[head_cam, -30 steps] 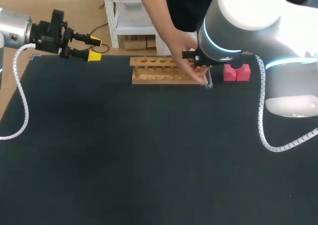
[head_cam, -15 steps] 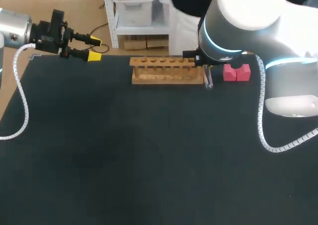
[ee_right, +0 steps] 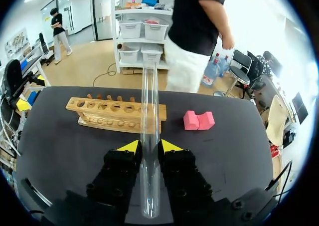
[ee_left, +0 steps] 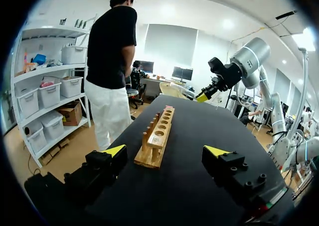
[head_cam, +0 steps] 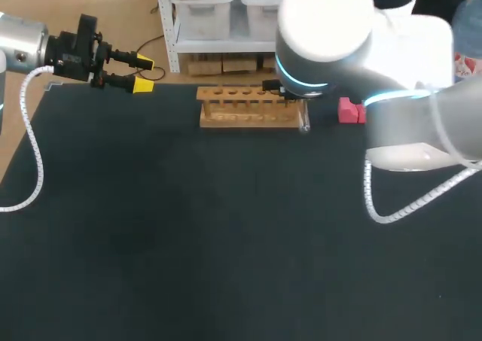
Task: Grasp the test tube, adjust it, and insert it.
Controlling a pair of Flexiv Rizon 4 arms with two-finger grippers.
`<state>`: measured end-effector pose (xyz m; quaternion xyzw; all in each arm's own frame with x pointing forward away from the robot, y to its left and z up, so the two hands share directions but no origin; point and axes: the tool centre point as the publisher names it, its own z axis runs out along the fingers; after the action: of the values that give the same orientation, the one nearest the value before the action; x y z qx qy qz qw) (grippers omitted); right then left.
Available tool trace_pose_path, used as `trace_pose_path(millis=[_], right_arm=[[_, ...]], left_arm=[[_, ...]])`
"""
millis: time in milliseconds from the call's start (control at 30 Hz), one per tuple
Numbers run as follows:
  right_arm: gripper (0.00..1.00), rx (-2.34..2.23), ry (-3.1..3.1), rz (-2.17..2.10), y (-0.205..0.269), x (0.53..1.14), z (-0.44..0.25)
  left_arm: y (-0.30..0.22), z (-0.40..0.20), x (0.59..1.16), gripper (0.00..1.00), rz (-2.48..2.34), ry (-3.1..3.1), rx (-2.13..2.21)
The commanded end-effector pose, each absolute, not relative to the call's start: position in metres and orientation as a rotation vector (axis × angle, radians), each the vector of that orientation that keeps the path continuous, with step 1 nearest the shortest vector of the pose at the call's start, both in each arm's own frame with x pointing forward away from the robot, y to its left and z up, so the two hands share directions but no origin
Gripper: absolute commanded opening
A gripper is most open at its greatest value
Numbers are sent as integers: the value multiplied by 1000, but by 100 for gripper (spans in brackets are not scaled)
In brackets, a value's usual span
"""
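A clear glass test tube (ee_right: 149, 106) lies lengthwise between the yellow-tipped fingers of my right gripper (ee_right: 148, 146), which is shut on it. The tube's far end points over the wooden rack (ee_right: 115, 113). From above, the rack (head_cam: 248, 109) stands at the table's far edge, and my right arm covers its right end, with only the tube's end (head_cam: 304, 123) showing beside it. My left gripper (head_cam: 141, 73) hovers open and empty over the far left corner. Its own view shows it (ee_left: 165, 151) facing the rack (ee_left: 158, 135) end-on, well short of it.
A pink block (head_cam: 348, 111) sits right of the rack, also seen ahead of the right gripper as the pink block (ee_right: 198, 120). The black table top (head_cam: 226, 228) stretches bare toward the front. My right arm's bulk stands over the far right.
A person's hand that was at the tube in my right gripper has pulled away from the table. My right arm has swung left with the tube, toward the rack's right end. The left arm stayed still.
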<state>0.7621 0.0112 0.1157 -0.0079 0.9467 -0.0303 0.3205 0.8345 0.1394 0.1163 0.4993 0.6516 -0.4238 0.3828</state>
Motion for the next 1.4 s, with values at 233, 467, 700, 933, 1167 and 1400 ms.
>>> trace_pose_path(millis=[233,467,700,933,1167,1400], right_arm=[[0,10,2527,-96,32,778,94],[0,23,2566,-110,38,788,79],[0,50,2597,-103,45,794,66],[0,71,2612,-96,49,797,58],[0,75,2627,-96,49,801,54],[0,63,2641,-91,50,804,49]], left_arm=[[140,116,835,100,-1081,1660,1275],[140,116,835,100,-1081,1660,1275],[140,116,835,100,-1081,1660,1275],[140,116,835,100,-1081,1660,1275],[140,116,835,100,-1081,1660,1275],[140,116,835,100,-1081,1660,1275]])
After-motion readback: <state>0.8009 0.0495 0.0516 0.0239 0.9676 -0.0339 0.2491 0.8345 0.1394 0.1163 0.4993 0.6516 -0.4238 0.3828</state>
